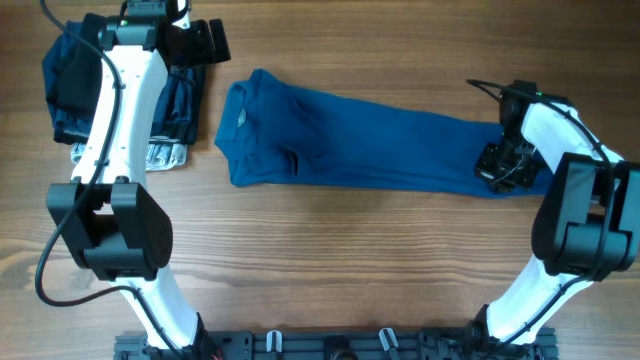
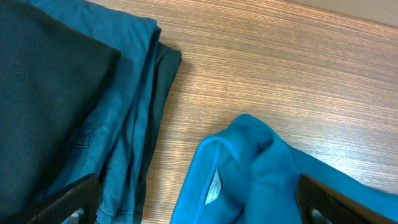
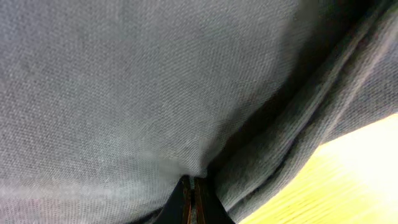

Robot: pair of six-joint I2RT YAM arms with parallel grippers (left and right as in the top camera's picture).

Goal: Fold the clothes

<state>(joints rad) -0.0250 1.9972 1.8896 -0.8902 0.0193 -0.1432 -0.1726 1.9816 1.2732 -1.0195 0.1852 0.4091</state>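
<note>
The blue T-shirt (image 1: 360, 140) lies as a long band across the table, its neck end at the left and its hem at the right. My right gripper (image 1: 498, 166) is at the hem end. In the right wrist view its fingertips (image 3: 186, 198) are pressed together with the shirt fabric (image 3: 155, 81) pinched between them and filling the frame. My left gripper (image 1: 205, 45) hovers open beyond the neck end. In the left wrist view its gripper (image 2: 199, 208) stands wide open over the shirt's neck (image 2: 261, 168), where a small white label (image 2: 214, 186) shows.
A stack of other folded garments (image 1: 70, 85) sits at the far left under the left arm, with a grey speckled piece (image 1: 165, 155) at its front edge. The left wrist view shows these dark folded pieces (image 2: 74, 106) close beside the shirt's neck.
</note>
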